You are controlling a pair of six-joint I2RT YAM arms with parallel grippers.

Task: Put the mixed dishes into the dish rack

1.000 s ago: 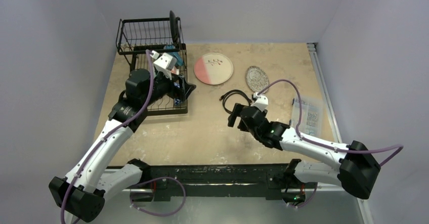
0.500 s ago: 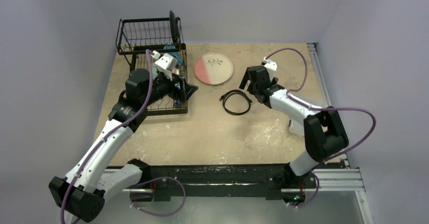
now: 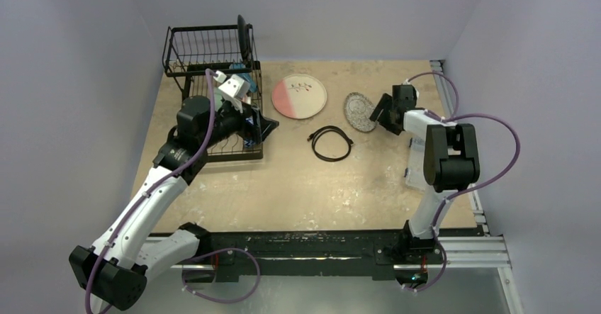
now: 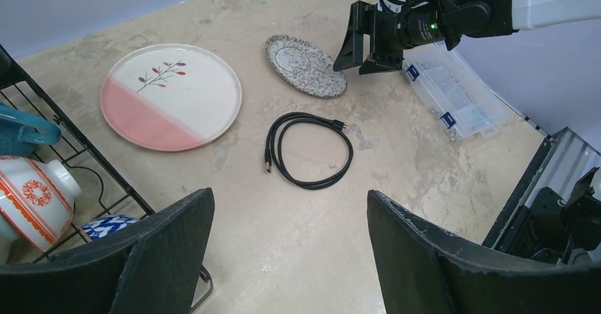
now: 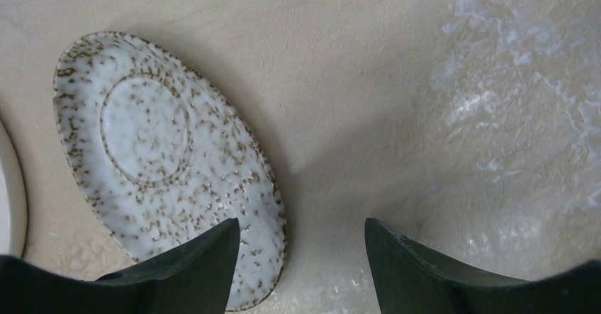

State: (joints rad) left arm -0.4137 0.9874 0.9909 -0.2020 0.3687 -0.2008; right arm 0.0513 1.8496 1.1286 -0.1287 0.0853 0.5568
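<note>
Here the dish rack [image 3: 212,80] stands in the far left corner of the bench [image 3: 283,186], its raised basket at the back and its lower slotted tray in front. The black plate [image 3: 242,34] stands on edge at the right end of the basket. The red-patterned bowl [image 4: 32,200] lies tipped on its side in the lower tray, with a teal-blue handle [image 4: 21,131] showing just behind it. The left gripper [image 3: 264,125] hovers at the right edge of that tray, its jaws spread wide with nothing between them. Just right of the rack, the pink-and-white large plate [image 3: 299,96] lies flat on the bench near the far edge. The black coiled cable [image 3: 332,142] rests nearer the middle, apart from both plates. Further right, the speckled grey small plate [image 3: 359,111] lies on the bench. The right gripper [image 3: 383,115] is low at the plate's right rim with its jaws apart. In the right wrist view one finger [image 5: 198,264] overlaps the rim while the other is over bare bench, so nothing is gripped. The clear plastic parts box [image 4: 453,98] sits along the right edge, partly behind the right arm.
</note>
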